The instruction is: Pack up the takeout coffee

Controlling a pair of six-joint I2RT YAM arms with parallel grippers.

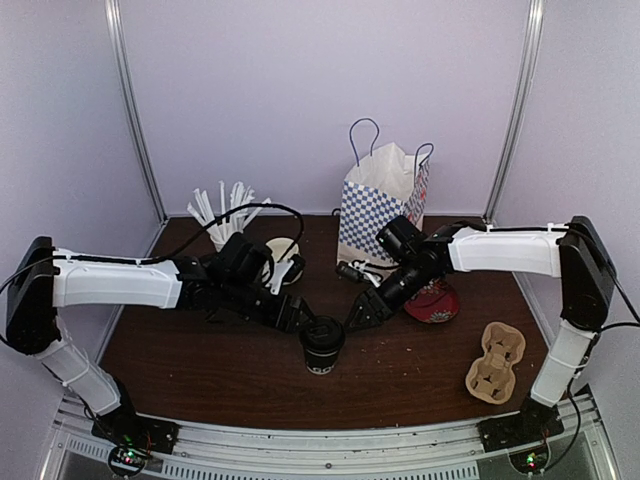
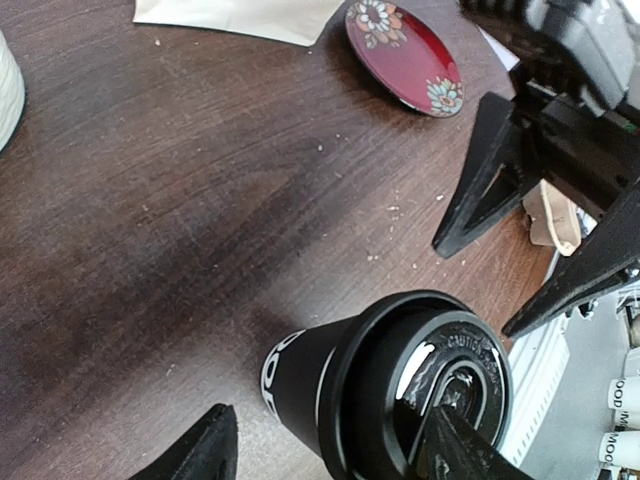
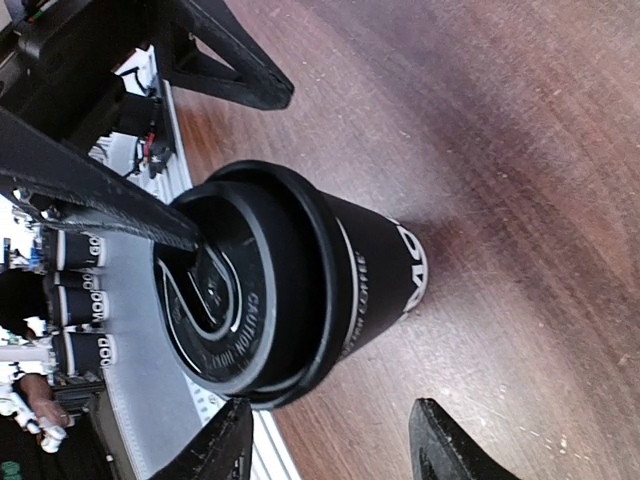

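The takeout coffee (image 1: 322,345) stands upright near the table's front middle, a black paper cup with white lettering and a black lid. My left gripper (image 1: 296,316) is open just left of it. In the left wrist view the gripper (image 2: 330,455) straddles the cup (image 2: 350,385), one fingertip (image 2: 462,450) over the lid and the other (image 2: 200,455) apart from the cup wall. My right gripper (image 1: 361,312) is open just right of the cup. In the right wrist view the gripper (image 3: 330,450) is beside the cup (image 3: 310,285), not touching it.
A blue-checked paper bag (image 1: 378,205) stands at the back. A red flowered plate (image 1: 432,302) lies under the right arm. A cardboard cup carrier (image 1: 495,362) lies front right. A cup of white straws (image 1: 224,215) and a cream mug (image 1: 283,253) sit back left.
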